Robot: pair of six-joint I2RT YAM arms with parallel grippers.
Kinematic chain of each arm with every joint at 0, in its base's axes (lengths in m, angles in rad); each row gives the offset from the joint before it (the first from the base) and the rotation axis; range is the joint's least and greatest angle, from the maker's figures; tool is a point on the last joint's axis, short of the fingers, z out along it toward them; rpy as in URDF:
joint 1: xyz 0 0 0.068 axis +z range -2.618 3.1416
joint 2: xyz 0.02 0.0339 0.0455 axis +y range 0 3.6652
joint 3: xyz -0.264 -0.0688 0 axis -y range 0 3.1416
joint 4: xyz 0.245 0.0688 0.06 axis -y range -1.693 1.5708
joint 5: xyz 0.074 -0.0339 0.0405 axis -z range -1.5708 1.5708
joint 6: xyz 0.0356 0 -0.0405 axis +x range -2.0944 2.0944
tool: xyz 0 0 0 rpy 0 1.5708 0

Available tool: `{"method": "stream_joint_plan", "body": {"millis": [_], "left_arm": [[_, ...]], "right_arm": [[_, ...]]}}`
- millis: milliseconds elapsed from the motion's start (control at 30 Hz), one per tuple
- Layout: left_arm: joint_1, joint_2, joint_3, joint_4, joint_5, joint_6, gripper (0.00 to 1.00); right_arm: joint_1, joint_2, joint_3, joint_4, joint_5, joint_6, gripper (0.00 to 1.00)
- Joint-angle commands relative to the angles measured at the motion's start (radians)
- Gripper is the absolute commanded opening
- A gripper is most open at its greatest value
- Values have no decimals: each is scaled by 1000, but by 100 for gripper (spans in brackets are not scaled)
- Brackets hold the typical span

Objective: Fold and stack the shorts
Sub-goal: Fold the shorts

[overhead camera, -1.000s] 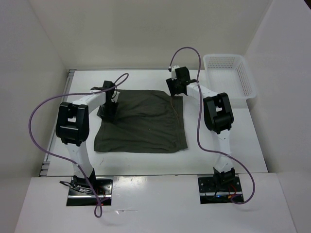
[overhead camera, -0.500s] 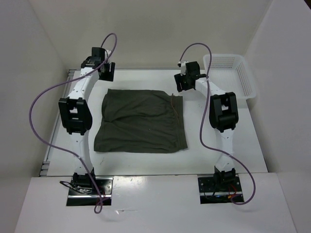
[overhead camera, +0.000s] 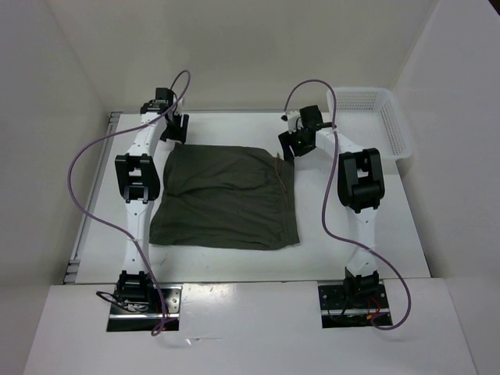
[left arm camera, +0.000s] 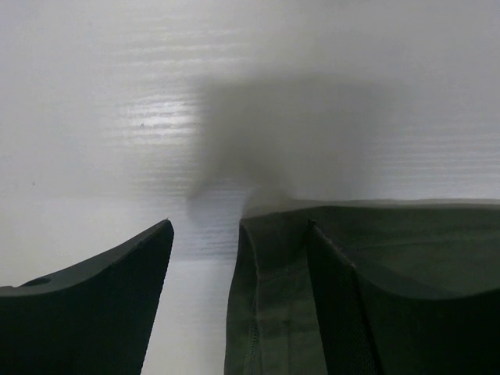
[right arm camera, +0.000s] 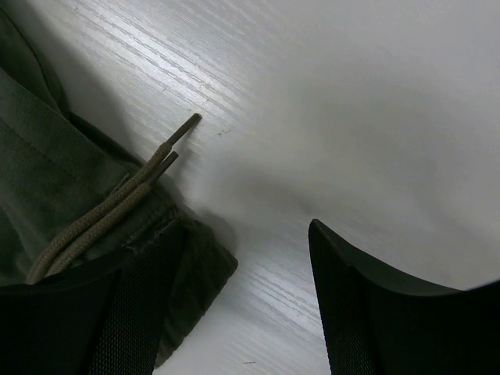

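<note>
Setting: white table [overhead camera: 351,234] boxed in by plain white walls [overhead camera: 234,47], both arm bases at the near edge.
Step in hand: judged to be taking the two far corners of the shorts [overhead camera: 226,199], ready for a fold toward the near edge.
Technique: lower both arms evenly. Pinch each corner deep enough to catch every layer and lift the two together, so that the far hem comes over straight and lands on the near hem.
Left gripper [left arm camera: 240,226]: at the far-left corner, jaws spread wide. One finger hangs over bare table and the other over the cloth edge. It holds nothing.
Shorts, position: flat at mid-table between the arms, roughly square and lightly wrinkled.
Drawstring [right arm camera: 117,203]: a doubled cord lying across the far-right corner, its tips reaching onto the table. It is likely to slip loose unless it is gathered with the cloth.
Right gripper [right arm camera: 242,234]: at the far-right corner, jaws spread. One finger is above the cloth beside the cord and the other above the table. It grasps nothing.
Basket [overhead camera: 400,125]: white mesh, at the far-right end, apart from the shorts.
</note>
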Motion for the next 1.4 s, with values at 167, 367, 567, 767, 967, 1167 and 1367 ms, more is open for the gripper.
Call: {"method": "stream_joint_plan", "body": {"millis": [167, 367, 567, 767, 967, 1167, 1367], "left_arm": [[16, 10, -2, -100, 120, 4, 71], [35, -40, 7, -111, 234, 4, 74], [35, -40, -23, -132, 245, 4, 72], [35, -59, -125, -143, 264, 4, 48], [35, -77, -160, -152, 283, 4, 23], [35, -86, -160, -142, 260, 4, 1], [25, -120, -91, -96, 193, 4, 0]], "right_arm": [[-2, -32, 95, -78, -63, -84, 70], [-11, -118, 105, -133, -201, -105, 68], [-11, -143, 22, -165, -215, -127, 68], [-11, -105, -20, -118, -149, -116, 69], [10, -31, -10, -101, -92, -153, 71], [29, 56, 78, -23, -14, -69, 65], [49, 103, 160, -32, -46, -59, 13]]}}
